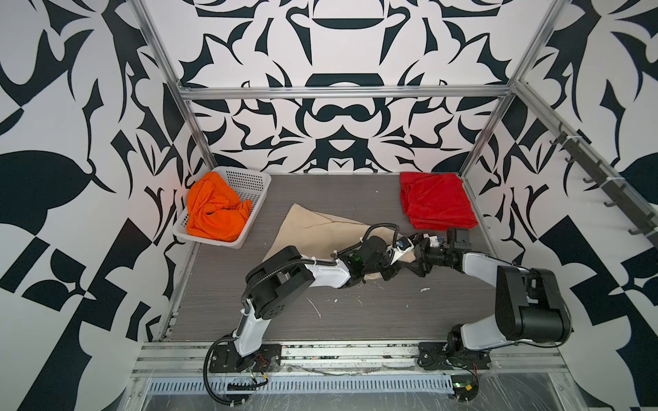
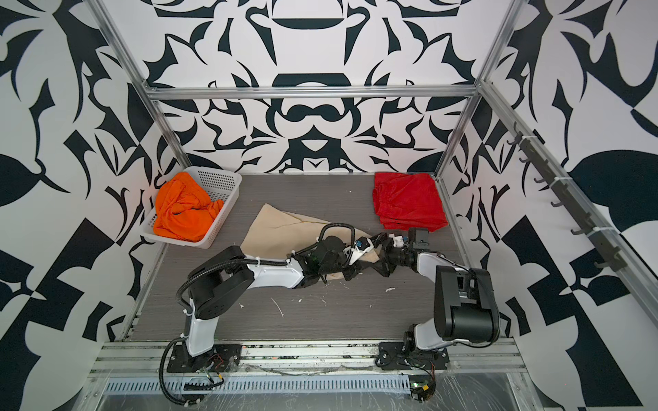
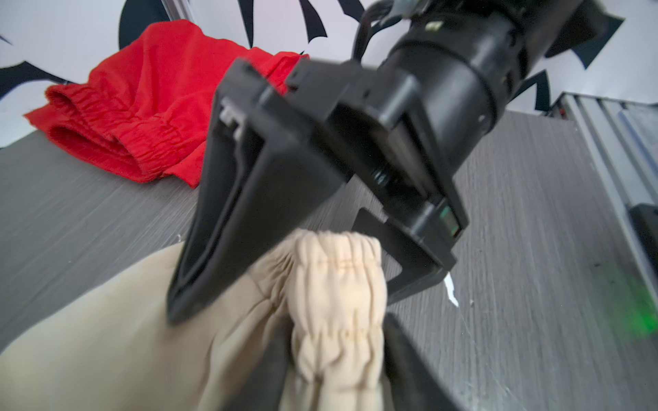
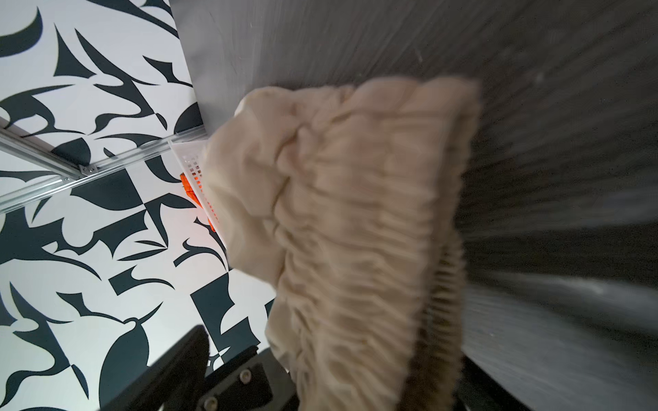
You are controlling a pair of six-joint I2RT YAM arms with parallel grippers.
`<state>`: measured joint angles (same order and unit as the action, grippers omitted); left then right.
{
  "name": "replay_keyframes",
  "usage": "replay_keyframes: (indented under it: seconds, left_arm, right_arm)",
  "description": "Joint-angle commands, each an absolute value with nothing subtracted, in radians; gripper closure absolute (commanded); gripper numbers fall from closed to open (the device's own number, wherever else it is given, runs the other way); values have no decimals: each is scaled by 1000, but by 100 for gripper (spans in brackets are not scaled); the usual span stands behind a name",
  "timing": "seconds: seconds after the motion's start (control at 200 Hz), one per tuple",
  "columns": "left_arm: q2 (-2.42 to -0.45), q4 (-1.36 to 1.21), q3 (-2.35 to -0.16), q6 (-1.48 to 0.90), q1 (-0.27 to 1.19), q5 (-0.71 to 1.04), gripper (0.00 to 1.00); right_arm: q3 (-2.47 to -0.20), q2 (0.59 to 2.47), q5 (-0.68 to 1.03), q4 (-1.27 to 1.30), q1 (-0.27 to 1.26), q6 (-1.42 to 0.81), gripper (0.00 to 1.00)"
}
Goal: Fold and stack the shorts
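Both top views give you the whole layout. The beige soft-fabric shorts (image 1: 313,231) lie across the middle of the grey wood-grain worktop (image 1: 356,313), spread flat toward the far left. Their near right end is bunched where the two arms meet. Neither top view lets you read the jaws there, because the arm bodies cover them.

The left wrist view fills that gap. The right pincer (image 3: 285,302) stands wide open, its two black fingers astride the gathered elastic waistband of the beige pair. The same waistband runs between the fingers of the left pincer (image 3: 334,331). That part of the picture is blurred, so you cannot tell whether those jaws press the cloth or only flank it.

The right wrist view is smeared. It shows mostly the ruched beige waistband close up, plus one corner of the basket with orange behind its holes.

Container: the white perforated plastic basket (image 1: 245,181) sits at the far left corner of the worktop. It holds the bright orange shorts (image 1: 213,213), crumpled and piled toward its left side.

The red fabric shorts (image 1: 436,201) lie folded into a rough square at the far right corner, beside the frame rail and well apart from the basket. The left wrist view shows their gathered waist facing the beige pair.
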<state>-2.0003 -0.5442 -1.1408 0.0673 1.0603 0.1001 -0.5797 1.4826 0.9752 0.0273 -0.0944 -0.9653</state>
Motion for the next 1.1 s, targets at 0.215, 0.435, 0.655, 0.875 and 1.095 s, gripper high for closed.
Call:
replay_keyframes:
  seconds: [0.215, 0.435, 0.655, 0.875, 1.095]
  left_arm:
    - [-1812, -415, -1096, -62, 1016, -8, 31]
    - [-1885, -174, -1239, -370, 862, 44, 35]
    - [-2068, -105, -1365, -530, 798, 103, 38]
    - [-2208, -13, -1436, -661, 701, 101, 38]
    - [-2195, 53, -1379, -644, 611, 10, 35]
  right_arm:
    - [-575, 1533, 899, -55, -88, -817, 29]
    - [-609, 1509, 798, -216, -87, -684, 73]
    - [-619, 1478, 756, -271, -78, -634, 84]
    - [-627, 1448, 737, -334, -71, -596, 87]
    - [-672, 1388, 653, -462, -71, -550, 90]
